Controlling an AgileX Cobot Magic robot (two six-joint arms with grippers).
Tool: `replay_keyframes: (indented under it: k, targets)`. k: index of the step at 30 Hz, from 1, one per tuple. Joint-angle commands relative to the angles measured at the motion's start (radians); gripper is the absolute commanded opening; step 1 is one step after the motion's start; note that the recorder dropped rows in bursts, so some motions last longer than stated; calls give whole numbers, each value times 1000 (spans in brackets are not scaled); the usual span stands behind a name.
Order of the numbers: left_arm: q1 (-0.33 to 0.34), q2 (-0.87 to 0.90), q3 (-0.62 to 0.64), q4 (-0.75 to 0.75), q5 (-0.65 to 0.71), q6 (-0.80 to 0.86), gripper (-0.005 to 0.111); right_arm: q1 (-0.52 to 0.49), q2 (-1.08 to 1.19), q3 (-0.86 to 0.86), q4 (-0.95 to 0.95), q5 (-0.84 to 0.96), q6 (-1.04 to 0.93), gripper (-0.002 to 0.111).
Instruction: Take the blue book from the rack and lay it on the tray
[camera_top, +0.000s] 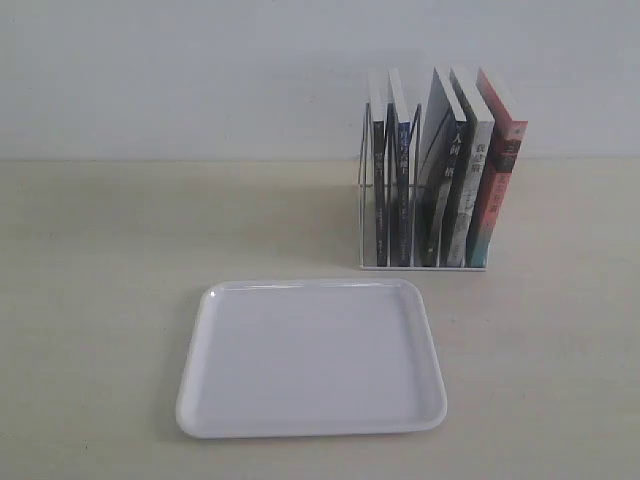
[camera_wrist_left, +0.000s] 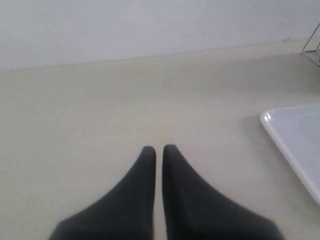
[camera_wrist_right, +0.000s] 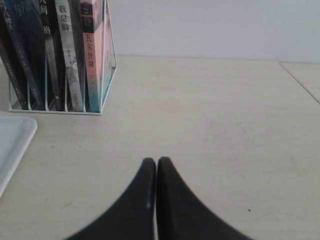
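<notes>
Short of the rack (camera_top: 421, 267), off its red-spined end, the right gripper (camera_wrist_right: 156, 162) hovers with jaws pressed together, holding nothing. The left gripper (camera_wrist_left: 159, 149), farther from the rack and past the tray (camera_top: 310, 287) lying before it, shows a mere sliver of gap and is also empty. The blue book (camera_top: 402, 185) stands upright in the rack, second from the end away from the red-and-teal book (camera_top: 497, 190). The right arm should probably open wide, line its jaws with that spine, pinch the exposed top and lift straight. Both arms sit low, pointing forward over the table (camera_top: 100, 250).
</notes>
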Motion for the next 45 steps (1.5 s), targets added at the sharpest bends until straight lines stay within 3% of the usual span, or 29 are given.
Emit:
replay_keyframes:
  k: [1, 28, 37, 45]
  targets:
    - [2, -3, -3, -2, -16, 2, 5, -3, -5, -1, 1, -4, 0, 0]
    - [2, -3, -3, -2, -16, 2, 5, -3, -5, -1, 1, -88, 0, 0]
    - [2, -3, -3, -2, -16, 2, 5, -3, -5, -1, 1, -320, -6, 0]
    - [2, -3, -3, -2, -16, 2, 5, -3, -5, -1, 1, -671, -6, 0]
